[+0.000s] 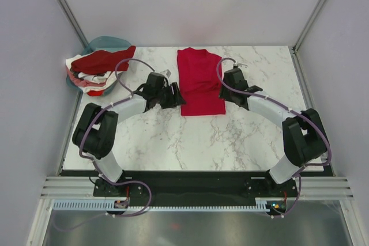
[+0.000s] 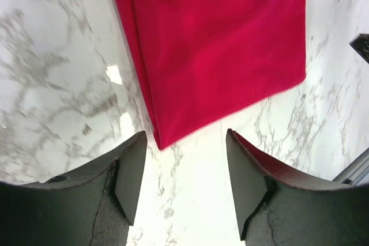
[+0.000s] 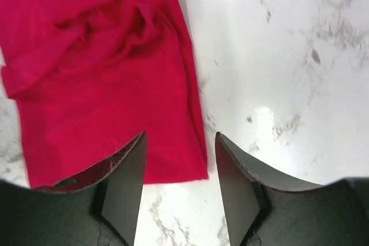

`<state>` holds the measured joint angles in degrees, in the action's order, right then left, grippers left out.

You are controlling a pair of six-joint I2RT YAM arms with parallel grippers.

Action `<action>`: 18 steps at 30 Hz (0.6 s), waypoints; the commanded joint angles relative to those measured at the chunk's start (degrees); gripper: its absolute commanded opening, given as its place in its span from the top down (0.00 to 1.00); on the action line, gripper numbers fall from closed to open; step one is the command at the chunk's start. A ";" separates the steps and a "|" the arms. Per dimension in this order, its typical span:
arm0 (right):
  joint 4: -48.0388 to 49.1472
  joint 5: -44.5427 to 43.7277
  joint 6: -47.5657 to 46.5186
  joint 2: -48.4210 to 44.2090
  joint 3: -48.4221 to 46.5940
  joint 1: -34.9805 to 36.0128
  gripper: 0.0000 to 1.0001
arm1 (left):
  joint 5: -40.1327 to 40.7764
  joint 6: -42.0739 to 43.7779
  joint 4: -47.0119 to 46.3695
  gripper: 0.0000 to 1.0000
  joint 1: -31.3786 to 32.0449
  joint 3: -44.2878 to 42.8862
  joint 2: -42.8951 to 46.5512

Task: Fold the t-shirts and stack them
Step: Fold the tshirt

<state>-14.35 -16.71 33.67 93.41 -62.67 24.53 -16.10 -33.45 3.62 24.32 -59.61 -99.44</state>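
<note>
Left hand (image 2: 185, 136) beside crimson t-shirt (image 2: 213, 44)

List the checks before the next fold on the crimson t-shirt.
1. Left tool empty, jaws apart: ok.
2. Right tool empty, jaws apart: ok.
3. Crimson t-shirt lies as a long strip on the table, between both tools: ok.
4. Its near corners exposed, one ahead of each tool: ok.
5. Cloth smooth: not ok, bunched near its right edge.
6. Other shirts heaped on the teal basin, apart from the strip: ok.
</note>
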 commanded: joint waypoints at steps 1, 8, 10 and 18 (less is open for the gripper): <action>0.37 0.81 1.13 -1.65 3.78 -0.01 0.41 | 2.03 -2.49 -3.44 0.34 1.61 4.32 3.02; 3.43 4.82 1.40 -1.47 10.10 -0.19 0.34 | 4.50 -4.08 -5.02 0.30 2.75 11.27 6.45; 4.94 6.68 1.40 -1.82 11.52 -0.10 0.34 | 4.41 -4.16 -5.37 0.30 3.02 11.71 5.84; 6.35 9.15 0.96 1.16 11.17 -0.54 0.44 | 2.56 -4.25 -5.90 0.32 3.63 9.60 1.00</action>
<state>-10.46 -9.45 34.26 93.38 -50.15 24.47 -13.65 -36.53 -0.67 27.75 -48.60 -96.84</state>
